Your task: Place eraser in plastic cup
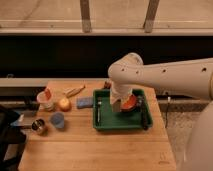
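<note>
One gripper point(118, 106) over green tray point(114, 126), wooden table point(100, 150)

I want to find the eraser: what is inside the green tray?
The green tray holds an orange-red object and a long black bar. The gripper hangs over its middle and hides whatever lies beneath.

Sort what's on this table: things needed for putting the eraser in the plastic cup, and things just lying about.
For the job: blue cup, front left; gripper, high over the green tray; eraser, cannot be picked out for sure.

Lying about: metal can, white cup, sponge, black bar in the tray.
</note>
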### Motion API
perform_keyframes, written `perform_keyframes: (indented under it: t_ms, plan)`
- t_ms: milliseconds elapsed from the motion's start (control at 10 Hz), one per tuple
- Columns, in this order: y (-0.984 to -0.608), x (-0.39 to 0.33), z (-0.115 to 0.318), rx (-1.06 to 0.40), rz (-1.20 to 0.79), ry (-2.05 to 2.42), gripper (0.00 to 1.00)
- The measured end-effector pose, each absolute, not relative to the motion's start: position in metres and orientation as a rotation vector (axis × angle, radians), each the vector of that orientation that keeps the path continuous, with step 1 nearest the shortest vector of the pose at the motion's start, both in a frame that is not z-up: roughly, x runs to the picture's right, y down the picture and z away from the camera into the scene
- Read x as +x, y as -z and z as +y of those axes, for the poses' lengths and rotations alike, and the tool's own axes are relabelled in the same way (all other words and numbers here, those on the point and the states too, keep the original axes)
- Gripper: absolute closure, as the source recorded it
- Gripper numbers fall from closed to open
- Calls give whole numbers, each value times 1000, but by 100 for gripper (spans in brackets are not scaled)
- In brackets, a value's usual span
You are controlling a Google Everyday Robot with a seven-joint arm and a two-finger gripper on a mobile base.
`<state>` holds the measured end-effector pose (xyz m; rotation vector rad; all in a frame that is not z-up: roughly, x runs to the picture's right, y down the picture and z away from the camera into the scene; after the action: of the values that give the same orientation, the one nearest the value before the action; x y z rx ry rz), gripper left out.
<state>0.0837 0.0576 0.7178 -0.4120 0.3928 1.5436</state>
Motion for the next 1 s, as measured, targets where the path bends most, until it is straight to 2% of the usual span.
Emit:
perform_keyframes:
  t_ms: [500,1000]
  plan:
    - [-707,78,43,-383,366,-1540,100]
    - [-661,47,2,-345,272,-1462,100]
